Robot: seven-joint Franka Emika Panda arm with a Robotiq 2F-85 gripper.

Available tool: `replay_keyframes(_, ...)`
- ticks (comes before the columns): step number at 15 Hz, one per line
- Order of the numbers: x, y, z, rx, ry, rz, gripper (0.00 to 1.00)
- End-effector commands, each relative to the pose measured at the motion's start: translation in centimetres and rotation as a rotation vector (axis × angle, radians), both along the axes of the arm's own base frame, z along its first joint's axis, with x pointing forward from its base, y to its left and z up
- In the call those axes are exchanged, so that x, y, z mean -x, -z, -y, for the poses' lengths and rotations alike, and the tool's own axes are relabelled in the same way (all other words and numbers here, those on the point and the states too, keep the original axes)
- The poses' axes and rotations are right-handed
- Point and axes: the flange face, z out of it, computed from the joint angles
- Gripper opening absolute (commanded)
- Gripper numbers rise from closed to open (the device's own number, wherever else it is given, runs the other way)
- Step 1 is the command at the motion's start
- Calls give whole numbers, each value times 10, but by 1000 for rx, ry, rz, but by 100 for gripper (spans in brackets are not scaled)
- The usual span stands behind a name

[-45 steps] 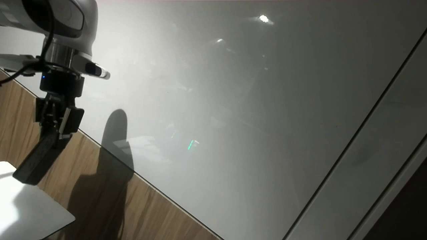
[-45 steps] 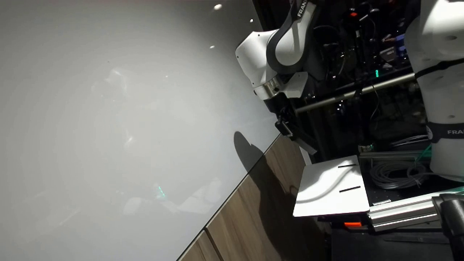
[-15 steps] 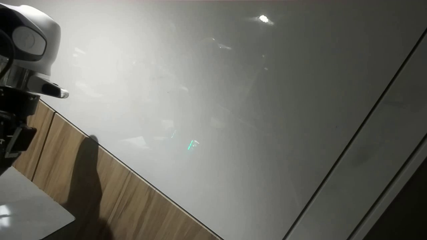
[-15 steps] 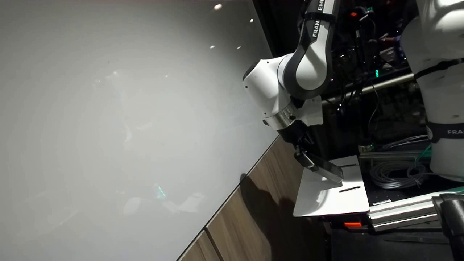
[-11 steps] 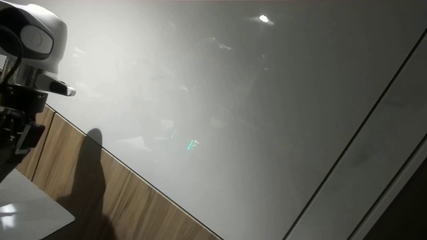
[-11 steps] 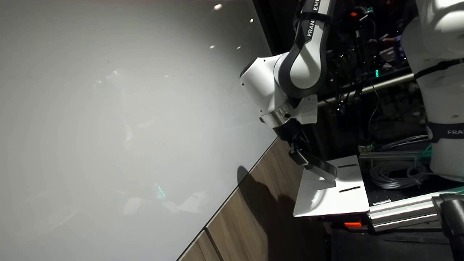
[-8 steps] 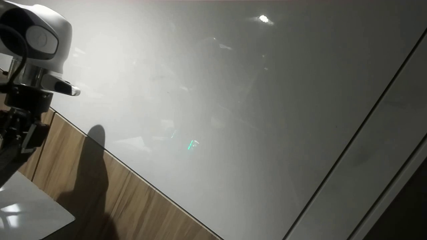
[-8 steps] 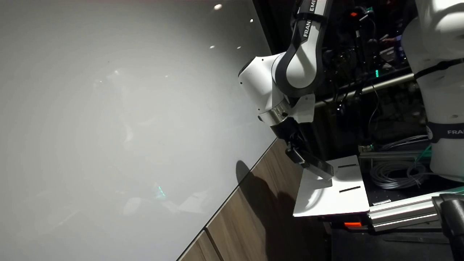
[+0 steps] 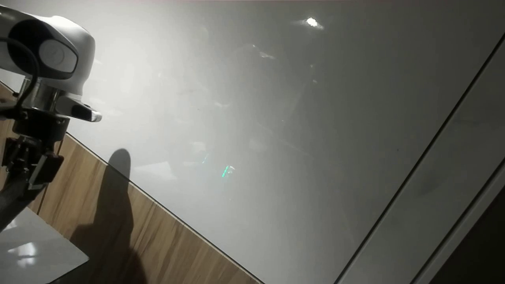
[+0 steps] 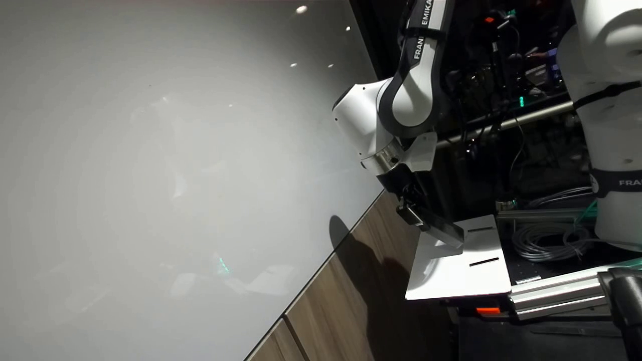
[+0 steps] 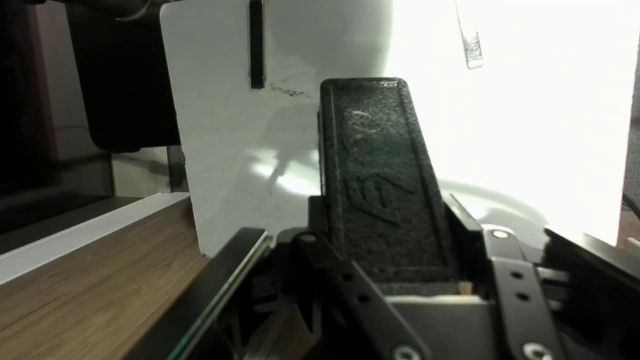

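My gripper (image 11: 387, 220) is shut on a dark grey felt block (image 11: 380, 145), an eraser by its look, with an embossed mark on its face. The fingers press its two long sides, and its far end sticks out well past them. Beyond it in the wrist view lies a white panel (image 11: 230, 150) with dark slots, partly in glaring light. In an exterior view the gripper (image 10: 416, 213) slants down and the block (image 10: 444, 231) hangs over that panel (image 10: 461, 283). I cannot tell whether they touch. Elsewhere the block (image 9: 12, 201) is cut off by the picture's left edge.
A large glossy white surface (image 10: 175, 165) borders a wood-grain strip (image 10: 346, 281), which carries the arm's shadow. Beside the panel are an aluminium profile (image 10: 556, 298), coiled cable (image 10: 546, 243) and a white robot base (image 10: 617, 215). A metal bar (image 10: 526, 118) crosses behind.
Since three seconds ago the gripper has sunk towards the white panel with the block. Over the last second it has drifted back slightly, away from the robot base. The grip is unchanged.
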Motion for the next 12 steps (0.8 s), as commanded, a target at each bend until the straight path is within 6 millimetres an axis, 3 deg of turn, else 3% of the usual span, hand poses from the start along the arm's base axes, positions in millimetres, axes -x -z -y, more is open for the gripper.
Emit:
replay_keyframes(1,-1,4,-2,-14,-8,-4,31)
replay_keyframes(7,2,6,-5,-19,-30,-10,31)
replay_keyframes(8,1,6,-5,-21,-30,-10,81)
replay_keyframes(9,1,5,-6,-24,-30,-10,82)
replay_keyframes(12,1,5,-6,-25,-29,-10,99)
